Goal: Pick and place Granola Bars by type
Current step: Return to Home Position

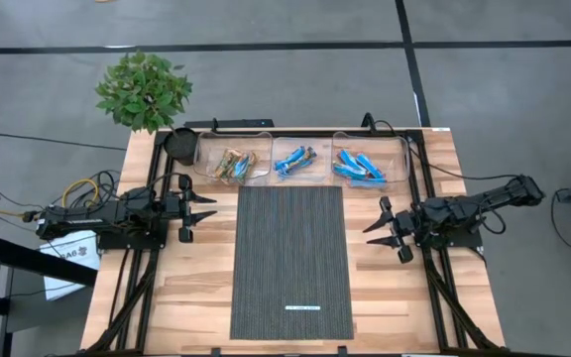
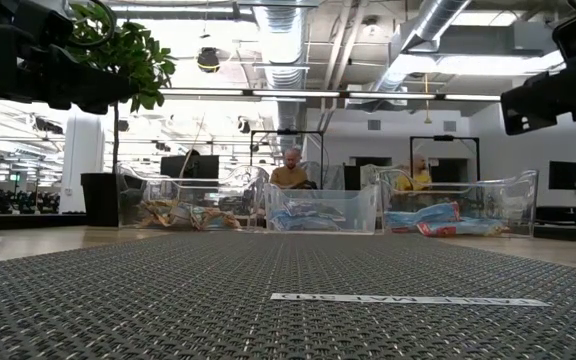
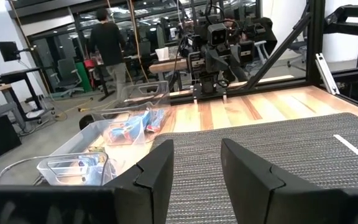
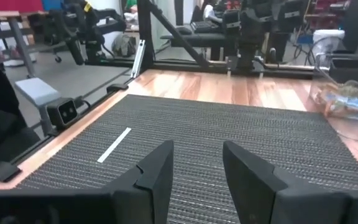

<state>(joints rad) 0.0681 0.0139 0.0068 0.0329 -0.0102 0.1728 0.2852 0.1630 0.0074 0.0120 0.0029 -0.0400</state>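
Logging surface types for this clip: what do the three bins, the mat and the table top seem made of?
The bins look like clear glossy plastic: granola bars show through the walls. The mat seems a dark matte woven sheet, finely ribbed. The table top looks like pale wood planks, with grain and seams showing.

Grey floor (image 1: pixel 266 89), exposed ceiling ducts (image 2: pixel 280 40) — bright office.

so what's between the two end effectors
Only the dark mat, bare there, between the left end effector and right end effector; the high view shows it.
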